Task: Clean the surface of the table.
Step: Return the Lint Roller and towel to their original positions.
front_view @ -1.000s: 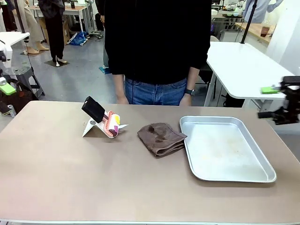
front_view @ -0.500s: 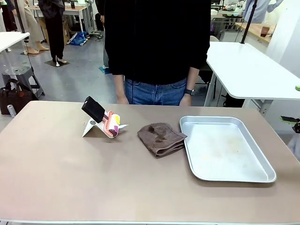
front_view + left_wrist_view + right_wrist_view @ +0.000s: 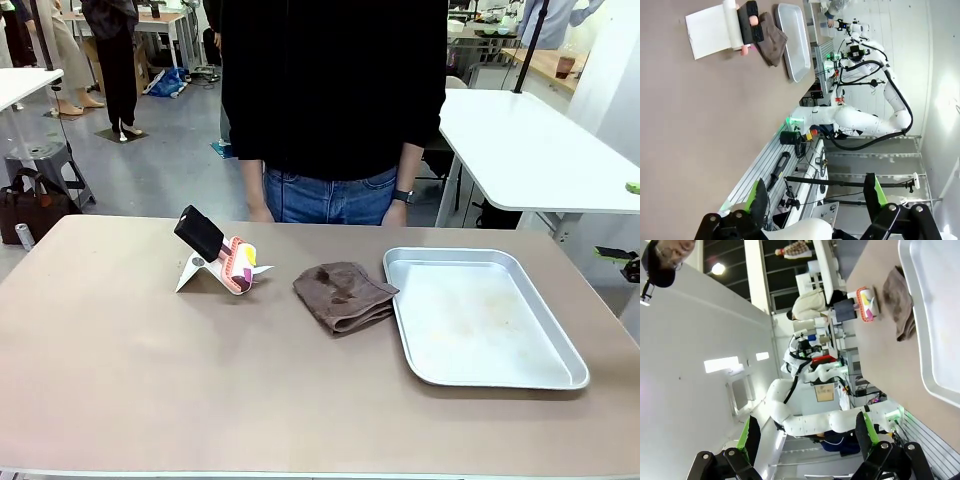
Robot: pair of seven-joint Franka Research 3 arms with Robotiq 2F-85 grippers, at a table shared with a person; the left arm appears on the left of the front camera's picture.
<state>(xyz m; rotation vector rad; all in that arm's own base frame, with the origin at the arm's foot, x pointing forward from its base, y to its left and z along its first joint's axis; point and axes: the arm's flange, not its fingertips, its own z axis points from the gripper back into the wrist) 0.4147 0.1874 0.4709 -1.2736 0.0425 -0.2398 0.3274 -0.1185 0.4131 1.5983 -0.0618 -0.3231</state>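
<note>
Desk, broad taupe-brown matte top, remains unwiped: my right hand has retreated sideways (both hands spread, empty), leaving the crumpled brown cloth untouched.

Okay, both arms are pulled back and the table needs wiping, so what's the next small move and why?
Probably bring the right gripper in over the folded brown cloth. It lies free on the table beside the tray, nearest the right side; both grippers' jaws stand open and empty, the left gripper off the table edge.
</note>
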